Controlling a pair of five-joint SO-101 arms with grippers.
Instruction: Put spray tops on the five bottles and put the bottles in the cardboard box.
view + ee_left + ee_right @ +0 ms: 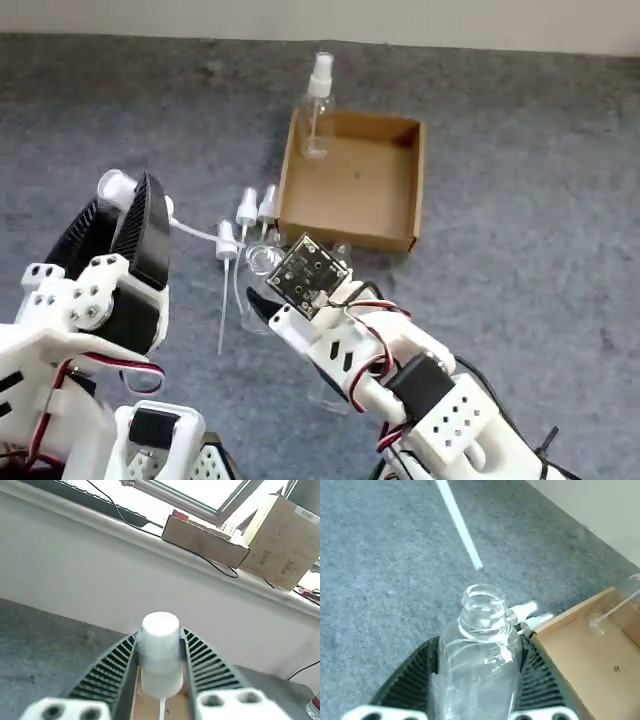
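Left gripper (158,636) clamps a spray top (160,652) at 9 o'clock. Three loose tops (246,208) lie at the box's (372,198) 8 o'clock. Right gripper (479,647) clamps an open bottle (481,625) at 6 o'clock. A capped bottle (318,108) stands in the box's 11 o'clock corner.

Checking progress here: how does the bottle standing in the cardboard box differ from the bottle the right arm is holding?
The boxed bottle wears a spray top; the held bottle has a bare open neck. The boxed bottle stands in a corner of the cardboard box; the held bottle is outside it, clamped in the right pincer. Both are clear.
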